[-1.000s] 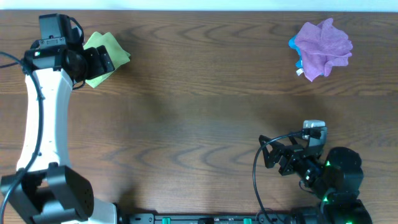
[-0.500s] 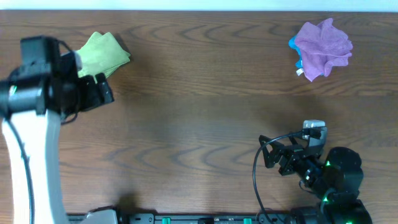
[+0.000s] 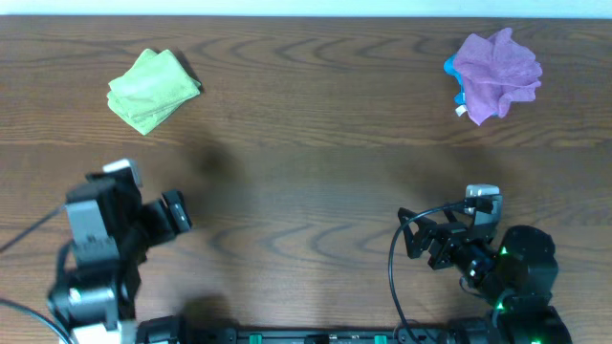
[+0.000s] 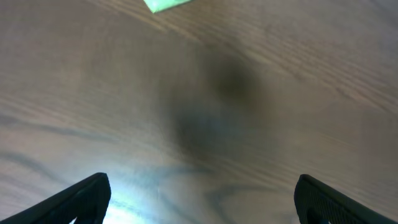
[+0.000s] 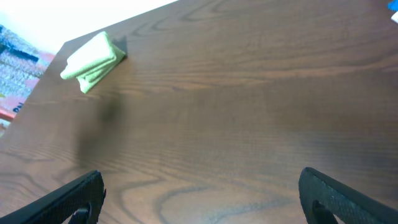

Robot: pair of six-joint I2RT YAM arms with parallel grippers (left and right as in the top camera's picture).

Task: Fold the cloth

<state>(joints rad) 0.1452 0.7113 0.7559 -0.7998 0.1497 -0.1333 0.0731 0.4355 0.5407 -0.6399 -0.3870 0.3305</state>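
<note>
The lime-green cloth (image 3: 153,89) lies folded in a compact bundle at the table's far left; no white label shows. It also shows in the left wrist view (image 4: 166,4) at the top edge and in the right wrist view (image 5: 92,61) near the table's far corner. My left gripper (image 3: 176,215) is open and empty, raised at the front left, well away from the cloth. In its wrist view the left gripper (image 4: 199,202) has only bare wood between the jaws. My right gripper (image 3: 412,240) is open and empty at the front right; the right gripper (image 5: 200,199) is over bare table.
A purple fuzzy cloth (image 3: 495,69) lies crumpled at the far right, with a bit of a blue thing (image 3: 448,67) under its left side. The table's back edge (image 3: 306,16) runs along the top.
My left arm has pulled back from the green cloth at the far left to the front left. The cloth stays folded where it was. The right arm has not moved.
</note>
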